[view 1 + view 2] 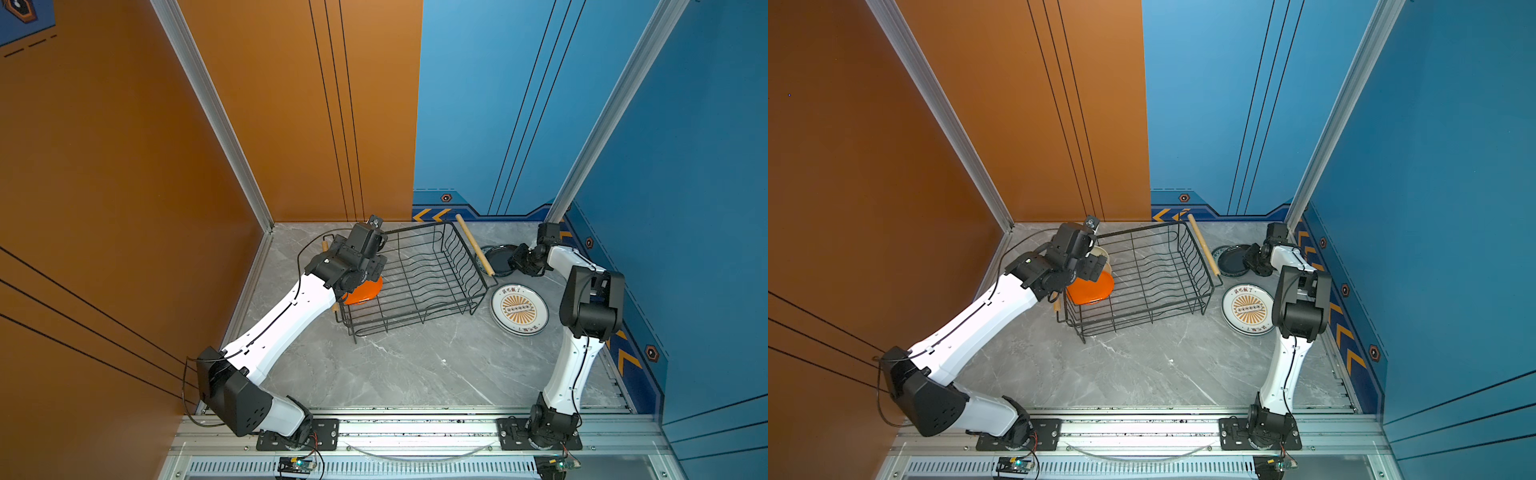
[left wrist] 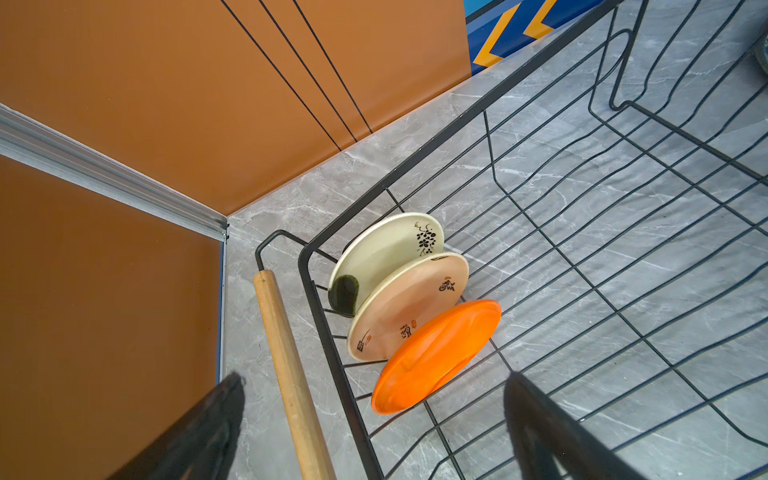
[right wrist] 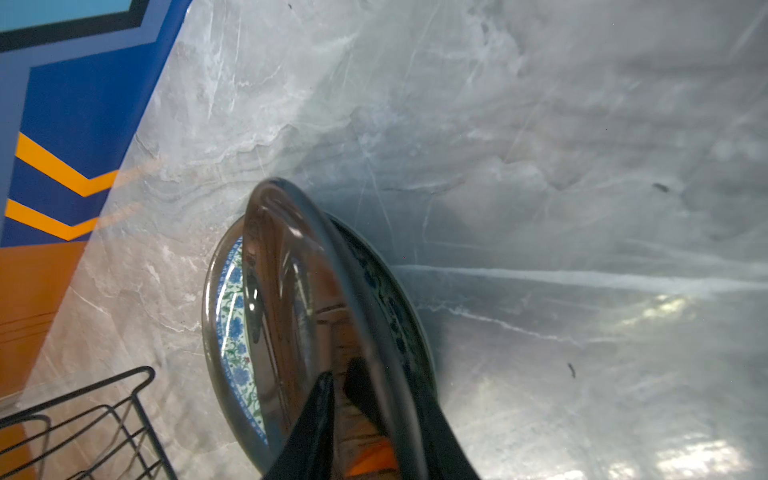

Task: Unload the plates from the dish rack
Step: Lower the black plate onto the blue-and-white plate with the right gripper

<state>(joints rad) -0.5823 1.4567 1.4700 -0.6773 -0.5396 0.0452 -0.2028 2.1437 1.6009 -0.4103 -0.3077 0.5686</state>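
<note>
Plates (image 2: pixel 409 309): only left wrist shows three racked.

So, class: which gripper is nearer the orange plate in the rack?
Left. The left gripper hangs open just above the orange plate in the rack; the right gripper is past the rack's opposite end, at a dark plate on the table.

Grey marble tabletop (image 1: pixel 415 374), orange wall (image 1: pixel 104 166)

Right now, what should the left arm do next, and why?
Probably lower the open left gripper over the orange plate and close: three plates stand on edge in the dish rack, and it is nearest the wide-apart jaws.
</note>
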